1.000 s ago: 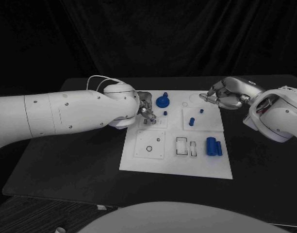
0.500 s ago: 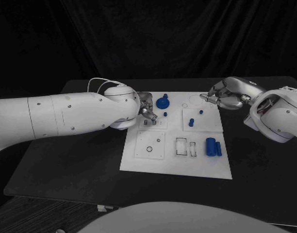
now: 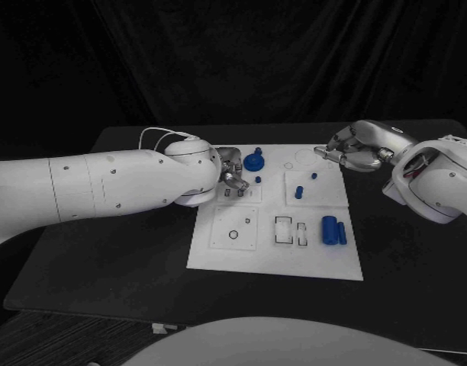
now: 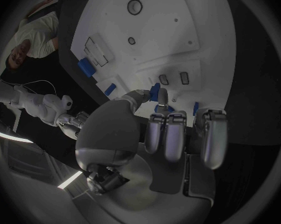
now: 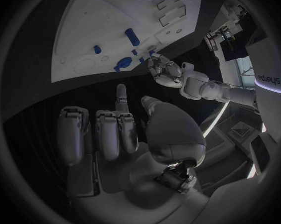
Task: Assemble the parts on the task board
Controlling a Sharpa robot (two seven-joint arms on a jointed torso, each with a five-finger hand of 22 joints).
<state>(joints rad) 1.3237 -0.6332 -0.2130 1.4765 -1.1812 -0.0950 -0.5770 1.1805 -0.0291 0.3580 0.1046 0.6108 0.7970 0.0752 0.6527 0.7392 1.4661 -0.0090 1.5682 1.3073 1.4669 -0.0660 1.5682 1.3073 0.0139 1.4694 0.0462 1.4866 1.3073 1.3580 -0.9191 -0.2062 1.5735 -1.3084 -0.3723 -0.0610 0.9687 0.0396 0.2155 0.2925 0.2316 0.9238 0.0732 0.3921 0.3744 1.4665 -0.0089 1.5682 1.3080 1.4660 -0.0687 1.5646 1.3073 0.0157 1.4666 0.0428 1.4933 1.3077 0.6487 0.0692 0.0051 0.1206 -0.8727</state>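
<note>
The white task board (image 3: 278,252) lies mid-table. My left hand (image 3: 229,174) hovers over the board's far left part, above two small slots (image 3: 233,193). In the left wrist view its thumb and a fingertip pinch a small blue part (image 4: 155,91) just over those slots (image 4: 173,78). A blue round knob (image 3: 255,161) stands right beside that hand. My right hand (image 3: 355,151) hangs at the board's far right corner, fingers curled in, holding nothing. Two blue cylinders (image 3: 330,229) lie on the board's right side, and small blue pegs (image 3: 300,191) stand near its middle.
The board carries a square plate with a ring (image 3: 235,227) and rectangular slots (image 3: 285,229) nearer to me. Black tabletop (image 3: 113,252) stretches left and right of the board. My bulky left forearm (image 3: 101,187) crosses the table's left half.
My left forearm has swung slightly towards the board, while its hand stays over the slots. The right hand has not moved.
</note>
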